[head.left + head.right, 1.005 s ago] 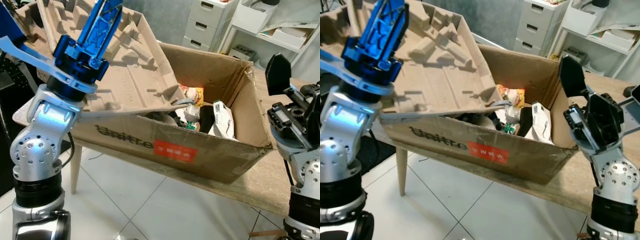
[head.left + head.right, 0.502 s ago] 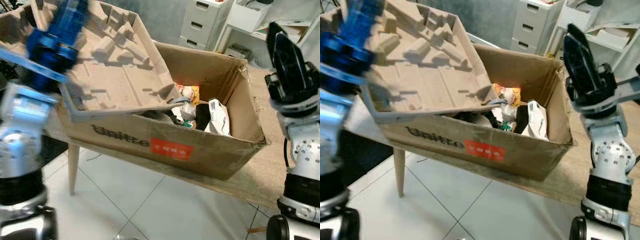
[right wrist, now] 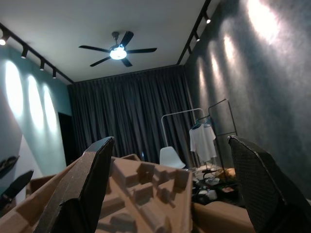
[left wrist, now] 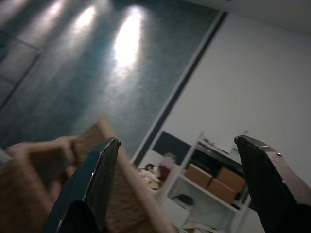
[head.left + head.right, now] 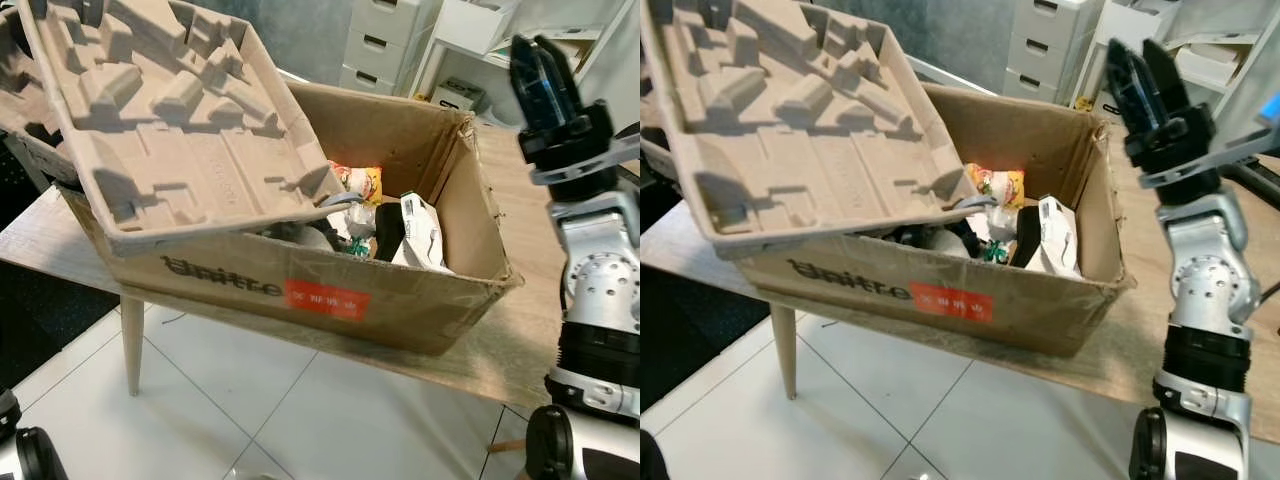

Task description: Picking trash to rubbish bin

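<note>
A big brown cardboard box (image 5: 400,310) serving as the bin stands on a wooden table (image 5: 520,345). Inside lie pieces of trash: a yellow and red snack packet (image 5: 360,183), a white bag (image 5: 420,230) and dark scraps. A moulded pulp tray (image 5: 180,110) rests tilted over the box's left side, its low edge over the box's front rim. My right gripper (image 5: 1132,48) is raised to the right of the box, pointing up, open and empty; its wrist view looks over the tray (image 3: 141,189). In the left wrist view, my left gripper (image 4: 176,141) is open with blurred brown cardboard (image 4: 121,194) close behind its fingers.
Grey drawers (image 5: 385,40) and a white shelf unit (image 5: 470,30) stand behind the box. The table's leg (image 5: 130,340) comes down at the left onto a white tiled floor (image 5: 250,400). A dark area lies at far left.
My left arm, which was up against the pulp tray, has dropped out of the eye views; the tray stays on the box. My right gripper has risen and now points upward. The camera shifted.
</note>
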Robot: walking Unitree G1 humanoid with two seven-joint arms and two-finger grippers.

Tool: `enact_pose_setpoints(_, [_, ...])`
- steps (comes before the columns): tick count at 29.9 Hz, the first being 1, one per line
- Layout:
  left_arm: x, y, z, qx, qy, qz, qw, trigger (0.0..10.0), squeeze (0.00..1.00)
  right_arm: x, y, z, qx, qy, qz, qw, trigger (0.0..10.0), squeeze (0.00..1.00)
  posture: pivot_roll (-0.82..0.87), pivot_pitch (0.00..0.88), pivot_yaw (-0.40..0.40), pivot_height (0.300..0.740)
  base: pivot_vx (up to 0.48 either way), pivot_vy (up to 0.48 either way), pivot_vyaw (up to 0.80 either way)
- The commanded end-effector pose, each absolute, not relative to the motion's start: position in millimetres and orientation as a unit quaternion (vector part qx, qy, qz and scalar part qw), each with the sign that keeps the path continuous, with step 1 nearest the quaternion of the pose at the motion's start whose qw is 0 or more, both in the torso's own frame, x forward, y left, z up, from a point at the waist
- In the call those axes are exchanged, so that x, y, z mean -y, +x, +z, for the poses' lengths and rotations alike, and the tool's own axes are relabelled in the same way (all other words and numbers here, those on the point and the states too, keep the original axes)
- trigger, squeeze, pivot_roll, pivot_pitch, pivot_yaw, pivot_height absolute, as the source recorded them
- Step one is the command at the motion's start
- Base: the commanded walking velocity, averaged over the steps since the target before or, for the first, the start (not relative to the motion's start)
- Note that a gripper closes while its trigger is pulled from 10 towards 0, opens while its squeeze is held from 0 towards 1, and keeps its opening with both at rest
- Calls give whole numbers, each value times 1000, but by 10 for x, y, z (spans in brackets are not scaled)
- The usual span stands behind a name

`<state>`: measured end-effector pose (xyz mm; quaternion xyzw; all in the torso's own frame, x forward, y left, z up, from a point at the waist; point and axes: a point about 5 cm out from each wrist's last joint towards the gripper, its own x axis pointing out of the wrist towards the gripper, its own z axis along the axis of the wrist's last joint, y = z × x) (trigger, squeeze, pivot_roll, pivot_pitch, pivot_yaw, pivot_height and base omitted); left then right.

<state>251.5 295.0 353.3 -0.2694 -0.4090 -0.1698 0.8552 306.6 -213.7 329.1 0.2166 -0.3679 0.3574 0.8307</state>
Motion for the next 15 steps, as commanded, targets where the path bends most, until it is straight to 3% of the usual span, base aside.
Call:
enact_pose_setpoints(1, [-2916,2439,3604,413,-242,-192,857,10000,0,2147,3066,3306,376,211,351,831,10000,0,102,117,-56,740,-360,0,0])
enact_pose_setpoints(10, [-2906,2420,3614,416,-236,-218,851,10000,0,2122,3077,3289,375,203,359,830,10000,0,101,107,-51,740,-393,0,0])
enact_pose_setpoints(15, [-2899,2436,3599,408,-233,-221,855,10000,0,2234,3151,3252,369,195,317,852,10000,0,97,104,-46,740,-382,0,0])
